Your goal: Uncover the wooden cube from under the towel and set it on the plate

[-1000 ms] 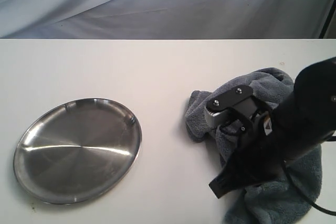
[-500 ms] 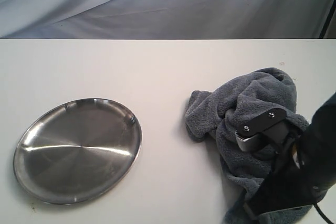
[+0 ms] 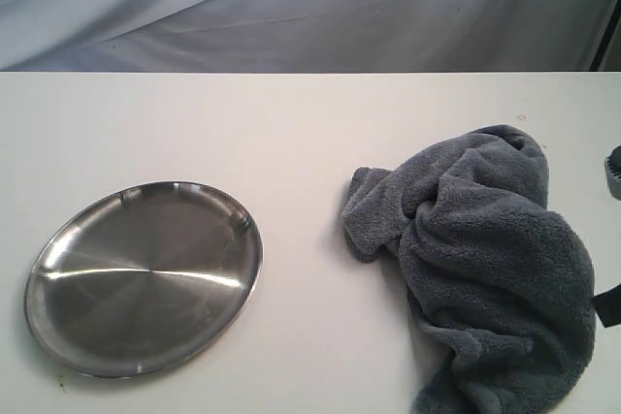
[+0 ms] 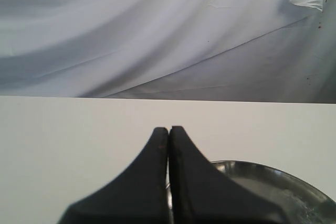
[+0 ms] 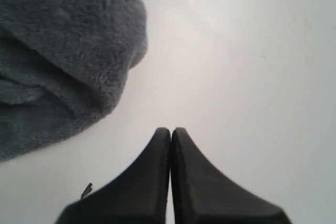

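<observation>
The dark blue-grey towel (image 3: 485, 249) lies bunched in a heap on the right of the white table. No wooden cube shows anywhere; it is hidden. On the left sits the round steel plate (image 3: 144, 274), with nothing on it. My right gripper (image 5: 170, 129) is shut and holds nothing, over bare table beside the towel (image 5: 63, 61); in the exterior view only slivers of that arm (image 3: 613, 170) show at the right edge. Shut and holding nothing, my left gripper (image 4: 168, 128) hangs near the plate's rim (image 4: 273, 174); the exterior view does not show it.
A pale draped cloth backdrop (image 3: 310, 7) hangs behind the table's far edge. White tabletop (image 3: 301, 143) shows between the plate and the towel.
My right arm has pulled back off the towel toward the right, almost out of the exterior view. The towel now lies fully exposed, still heaped. The plate has not moved.
</observation>
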You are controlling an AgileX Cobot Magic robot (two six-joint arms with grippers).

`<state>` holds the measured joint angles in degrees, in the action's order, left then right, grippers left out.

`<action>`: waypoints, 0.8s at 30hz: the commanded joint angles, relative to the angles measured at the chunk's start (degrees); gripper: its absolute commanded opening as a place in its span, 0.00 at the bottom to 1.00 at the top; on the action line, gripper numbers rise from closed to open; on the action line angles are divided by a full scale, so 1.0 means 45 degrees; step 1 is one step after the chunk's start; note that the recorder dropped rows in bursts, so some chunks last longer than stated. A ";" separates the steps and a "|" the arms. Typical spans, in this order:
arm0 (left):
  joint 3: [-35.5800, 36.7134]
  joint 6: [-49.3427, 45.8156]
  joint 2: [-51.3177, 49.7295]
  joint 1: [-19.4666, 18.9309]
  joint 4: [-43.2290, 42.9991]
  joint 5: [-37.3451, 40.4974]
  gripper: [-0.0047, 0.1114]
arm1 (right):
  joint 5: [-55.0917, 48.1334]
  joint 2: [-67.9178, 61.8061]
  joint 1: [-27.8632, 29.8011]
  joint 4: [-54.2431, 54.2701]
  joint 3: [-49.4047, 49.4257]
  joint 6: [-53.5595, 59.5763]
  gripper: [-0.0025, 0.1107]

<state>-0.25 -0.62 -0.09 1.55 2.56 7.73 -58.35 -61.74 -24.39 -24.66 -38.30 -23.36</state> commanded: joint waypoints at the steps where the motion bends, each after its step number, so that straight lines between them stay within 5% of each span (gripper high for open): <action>1: 0.0056 0.0035 0.0020 0.0010 -0.0008 -0.0021 0.05 | 0.1528 -0.0542 0.1248 0.0092 0.0032 0.0235 0.02; 18: 0.0056 0.0035 0.0020 0.0010 -0.0008 -0.0021 0.05 | 0.3125 -0.6363 0.1899 -0.0062 -0.5706 0.0267 0.02; 24: 0.0056 0.0011 0.0020 0.0010 -0.0008 -0.0021 0.05 | 0.3818 -0.9105 0.1869 0.3562 -0.8701 0.2834 0.02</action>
<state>-0.25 -0.62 -0.09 1.55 2.56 7.73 -42.05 -99.82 -16.32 -16.42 -74.32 -17.10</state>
